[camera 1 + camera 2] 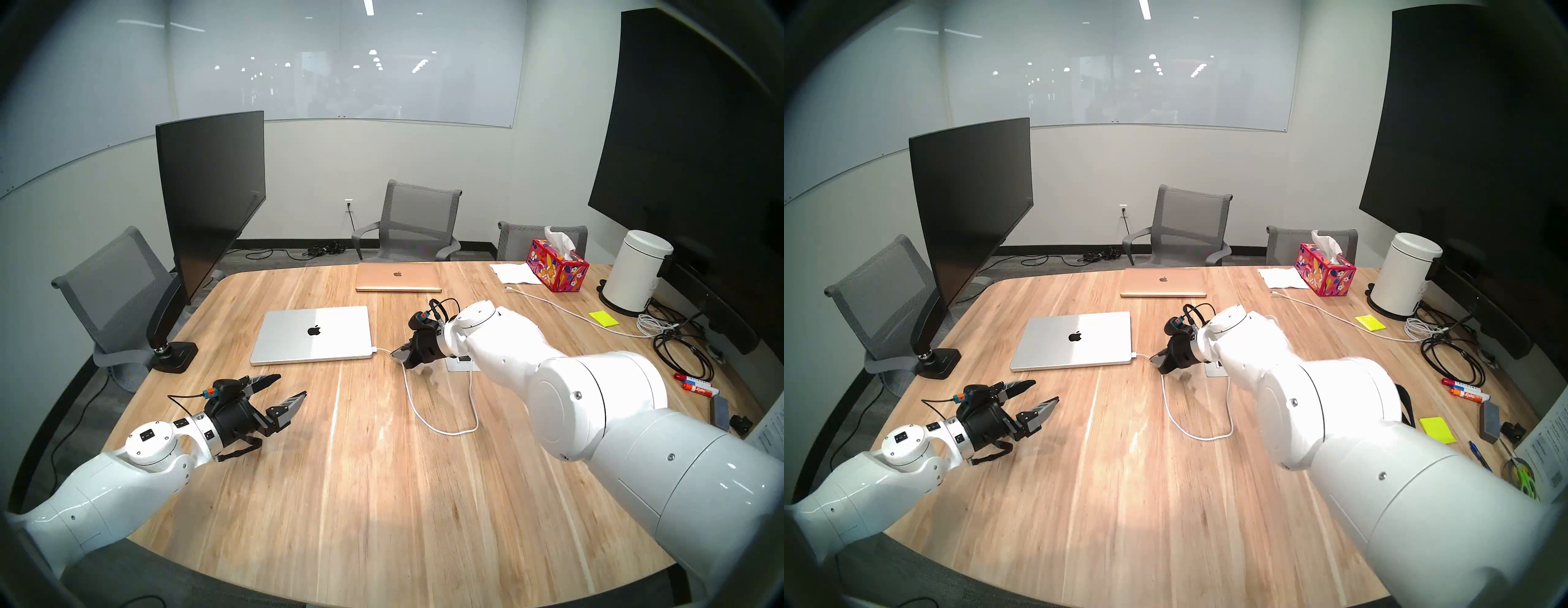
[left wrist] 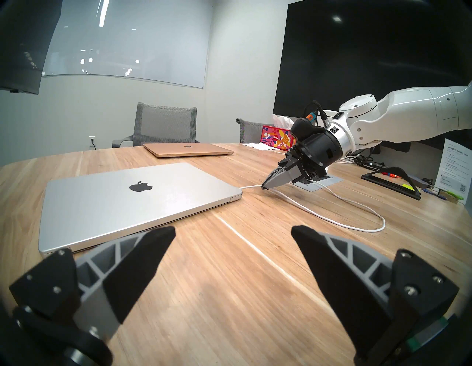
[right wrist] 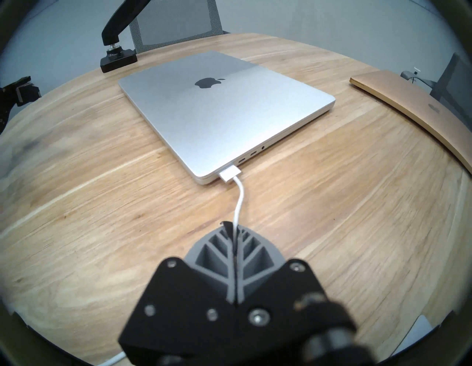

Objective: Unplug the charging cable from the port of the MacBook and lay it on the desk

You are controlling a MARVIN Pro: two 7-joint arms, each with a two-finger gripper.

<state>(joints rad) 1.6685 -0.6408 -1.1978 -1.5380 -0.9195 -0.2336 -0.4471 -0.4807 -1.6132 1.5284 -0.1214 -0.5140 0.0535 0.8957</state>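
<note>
Two laptops, one charging cable (image 3: 239, 202) clamped in the right gripper (image 3: 233, 230); left gripper (image 2: 233, 236) spread; only the right wrist view shows the MacBook (image 3: 217, 112) ports.

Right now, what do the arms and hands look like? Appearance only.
Both arms are glossy white rounded shells with small screws. Each ends in a silver wrist ring and a black hand body. The left hand and right hand have grey ribbed, tapering fingers with black pads. A thin black cable with an orange-and-teal connector plugs in atop each.
</note>
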